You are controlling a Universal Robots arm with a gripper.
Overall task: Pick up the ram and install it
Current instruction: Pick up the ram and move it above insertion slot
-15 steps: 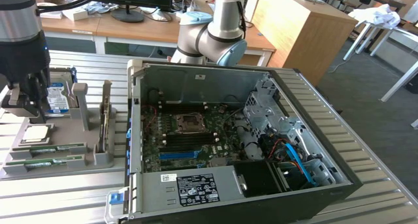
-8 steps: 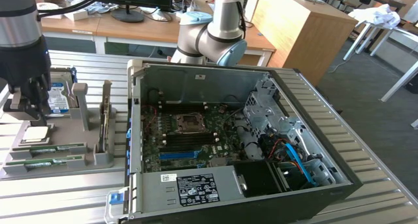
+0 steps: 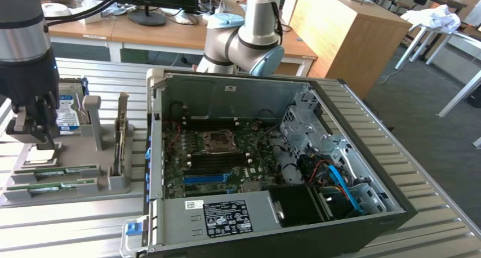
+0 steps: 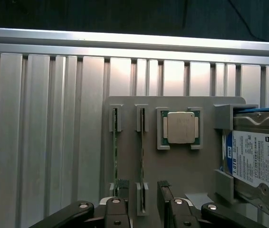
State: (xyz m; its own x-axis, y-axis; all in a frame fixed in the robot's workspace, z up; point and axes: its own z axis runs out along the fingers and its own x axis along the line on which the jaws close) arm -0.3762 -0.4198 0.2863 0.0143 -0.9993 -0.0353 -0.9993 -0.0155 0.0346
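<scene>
1. The black two-fingered gripper [image 3: 34,137] [image 4: 141,208] hangs over the flat grey plastic holder tray [image 3: 71,151] [image 4: 182,171] at the exterior view's left. Its jaws are part open and hold nothing.
2. A long, thin green circuit-board ram stick [image 3: 56,170] [image 4: 142,156] stands on edge in its slot on the tray, just beside the small square silver processor chip [image 4: 180,127]. In the wrist view it lines up with the gap between the fingers [image 4: 118,209].
3. A second green ram stick [image 3: 53,186] [image 4: 115,147] sits parallel in the next slot, farther from the chip (its near end runs behind one fingertip in the wrist view).
4. The silver hard drive with a blue-white label [image 3: 69,111] [image 4: 258,161] stands in brackets at the tray's other end, past the chip.
5. The open black-and-grey computer case [image 3: 225,92] lies on the ribbed aluminium table [image 3: 75,230] [image 4: 39,142] just beside the tray, with its green motherboard [image 3: 218,162] exposed.
</scene>
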